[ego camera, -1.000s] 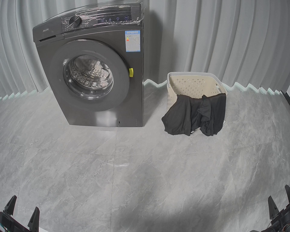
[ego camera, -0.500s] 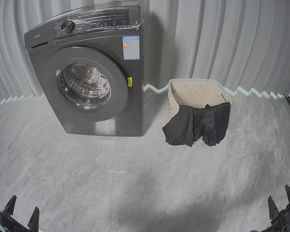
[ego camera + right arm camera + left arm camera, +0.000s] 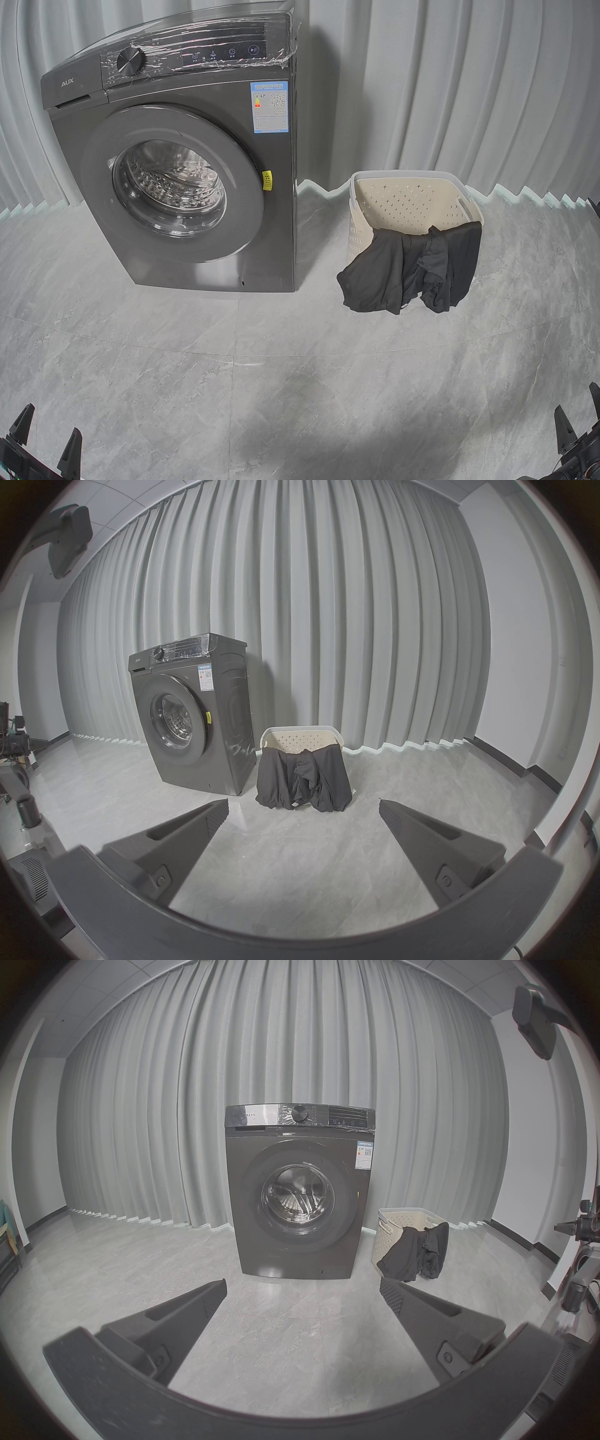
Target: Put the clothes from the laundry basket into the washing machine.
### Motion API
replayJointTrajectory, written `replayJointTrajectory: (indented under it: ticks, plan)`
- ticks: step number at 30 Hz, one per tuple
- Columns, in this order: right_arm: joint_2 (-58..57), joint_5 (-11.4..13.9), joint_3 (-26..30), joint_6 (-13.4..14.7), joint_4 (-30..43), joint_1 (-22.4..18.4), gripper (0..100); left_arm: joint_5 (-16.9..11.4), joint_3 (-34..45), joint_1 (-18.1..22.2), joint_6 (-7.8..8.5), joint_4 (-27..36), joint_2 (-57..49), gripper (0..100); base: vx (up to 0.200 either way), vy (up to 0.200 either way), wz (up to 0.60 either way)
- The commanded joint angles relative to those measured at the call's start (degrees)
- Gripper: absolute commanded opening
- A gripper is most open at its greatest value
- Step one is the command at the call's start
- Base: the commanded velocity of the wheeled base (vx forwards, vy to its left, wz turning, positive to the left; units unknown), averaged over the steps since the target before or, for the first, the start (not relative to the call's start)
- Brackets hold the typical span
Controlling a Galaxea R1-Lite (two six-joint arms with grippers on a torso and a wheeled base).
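You'll find the washing machine (image 3: 181, 187) standing on the floor (image 3: 250, 387) ahead to your left, with the laundry basket (image 3: 409, 176) near its right side (curtain (image 3: 437, 81) behind both). The clothes (image 3: 406, 269) hang over the basket's near rim, down its front wall.

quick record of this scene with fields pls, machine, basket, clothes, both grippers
washing machine: grey front-loader on the floor, door looks shut
laundry basket: cream, on the floor right of the machine, apart from it
clothes: dark, draped over the basket's near rim, hanging down outside
left gripper: low and far from the basket, jaws open, empty
right gripper: low and far from the basket, jaws open, empty
task state: clothes not yet picked up
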Motion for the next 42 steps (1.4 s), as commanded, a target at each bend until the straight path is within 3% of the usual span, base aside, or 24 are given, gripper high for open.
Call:
replayJointTrajectory:
  ticks: [1, 42]
  plan:
    - [-0.9, 0.0, 1.0, 0.0, 0.0, 0.0, 100, 0.0, 0.8, 0.0, -0.04, -0.1, -1.0, 100, 0.000, -0.200, 0.00]
    - [-0.9, 0.0, 1.0, 0.0, 0.0, 0.0, 100, 0.0, 0.8, 0.0, -0.12, -0.1, -1.0, 100, 0.000, -0.190, 0.00]
